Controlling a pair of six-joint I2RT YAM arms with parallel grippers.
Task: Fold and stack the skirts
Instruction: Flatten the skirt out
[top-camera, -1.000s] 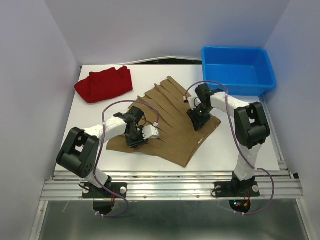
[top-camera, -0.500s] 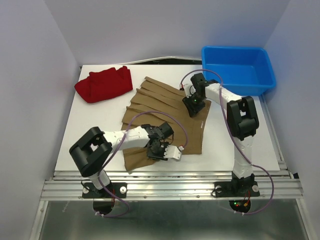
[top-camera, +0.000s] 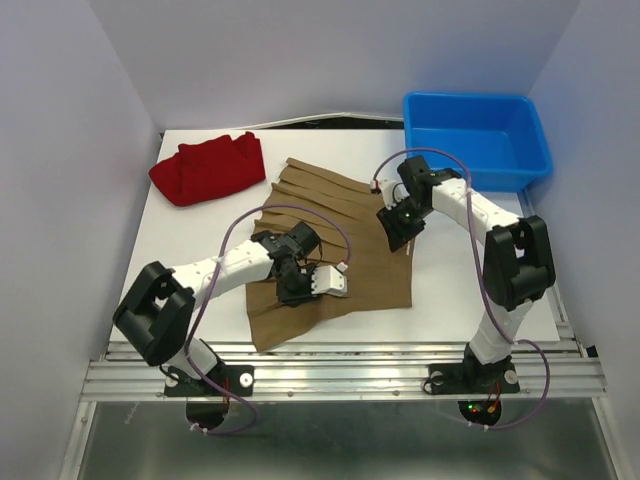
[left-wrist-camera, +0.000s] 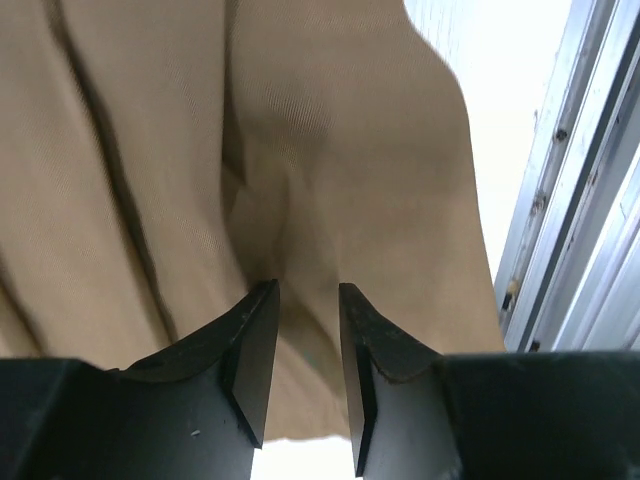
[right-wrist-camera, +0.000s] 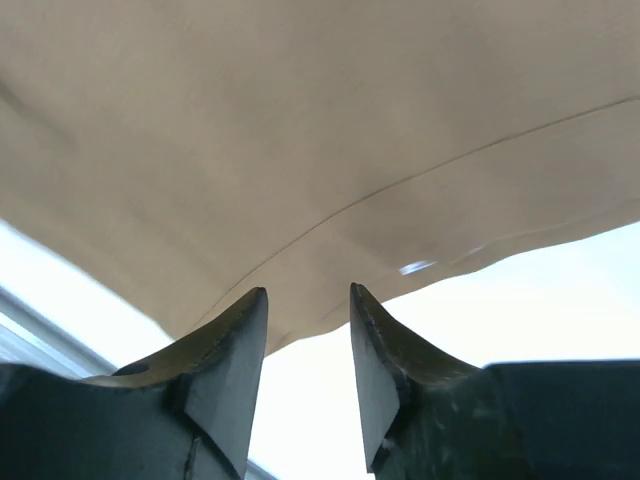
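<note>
The tan-brown skirt lies spread out in the middle of the table, its pleats running from far left to near right. The deep red skirt sits bunched at the far left. My left gripper is low over the tan skirt's near-left part. In the left wrist view this gripper is open, with a puckered ridge of tan cloth just beyond the tips. My right gripper is at the skirt's right edge. In the right wrist view it is open over the tan cloth's edge, with cloth at the tips and beyond.
A blue plastic bin stands at the far right corner. The metal rail of the table's near edge runs close to the tan skirt's near corner. White walls close in the left, right and back.
The tan skirt has swung round and slid toward the near edge. The left gripper went right and near, then came back a little. The right gripper went far, then returned.
</note>
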